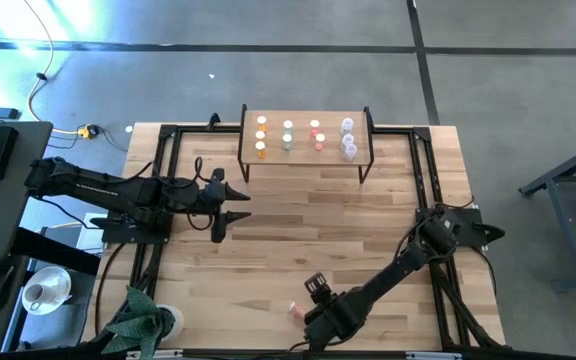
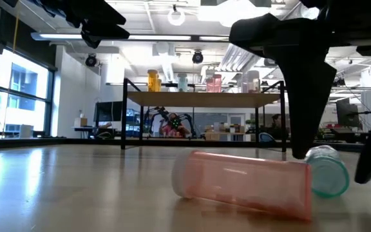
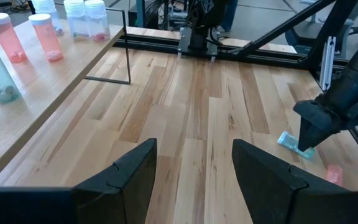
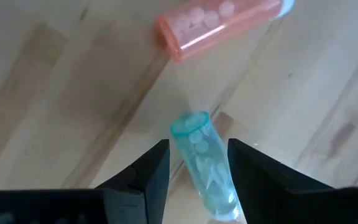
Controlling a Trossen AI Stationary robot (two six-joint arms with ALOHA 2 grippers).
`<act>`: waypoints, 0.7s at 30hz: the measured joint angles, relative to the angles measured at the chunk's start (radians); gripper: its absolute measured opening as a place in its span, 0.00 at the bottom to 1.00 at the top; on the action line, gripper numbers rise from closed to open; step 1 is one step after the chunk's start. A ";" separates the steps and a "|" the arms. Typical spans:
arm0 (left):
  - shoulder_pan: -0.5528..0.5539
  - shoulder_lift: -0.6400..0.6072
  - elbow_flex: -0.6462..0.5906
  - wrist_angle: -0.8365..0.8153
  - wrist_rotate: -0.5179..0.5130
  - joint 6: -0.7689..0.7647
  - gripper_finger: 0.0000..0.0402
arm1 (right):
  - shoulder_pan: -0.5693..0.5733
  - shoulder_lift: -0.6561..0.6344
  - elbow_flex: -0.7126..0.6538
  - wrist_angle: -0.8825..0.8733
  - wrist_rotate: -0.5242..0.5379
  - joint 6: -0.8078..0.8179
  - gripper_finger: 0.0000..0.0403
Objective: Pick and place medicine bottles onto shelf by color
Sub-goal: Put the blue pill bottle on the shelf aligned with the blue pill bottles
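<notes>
High view: pink bottle (image 1: pixel 293 309) beside right claw (image 1: pixel 312 297).

table centre (image 1: pixel 308 225): open | near edge: pink bottle (image 2: pixel 243 183), green bottle (image 4: pixel 202 163)

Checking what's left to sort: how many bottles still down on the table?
2: a pink bottle lying on its side and a green bottle between the right gripper fingers. More may be hidden under that arm.

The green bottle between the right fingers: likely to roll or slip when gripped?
Probably. The green bottle lies on its side on the table, a smooth cylinder, so it may roll. Pills inside look few, so it is likely light. The right gripper straddles it, open.
</notes>
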 joint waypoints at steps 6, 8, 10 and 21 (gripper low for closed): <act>0.000 0.000 0.000 0.000 0.000 0.000 0.50 | -0.011 0.001 0.000 -0.017 0.006 0.018 0.38; 0.000 0.000 0.000 0.000 0.000 0.000 0.50 | -0.018 0.003 0.000 -0.016 0.004 0.018 0.38; 0.000 0.000 0.000 0.000 0.000 0.000 0.50 | -0.025 0.012 0.000 -0.021 -0.001 0.018 0.38; 0.000 0.000 0.000 -0.008 0.000 0.000 0.50 | -0.039 0.031 0.003 -0.044 -0.029 0.028 0.34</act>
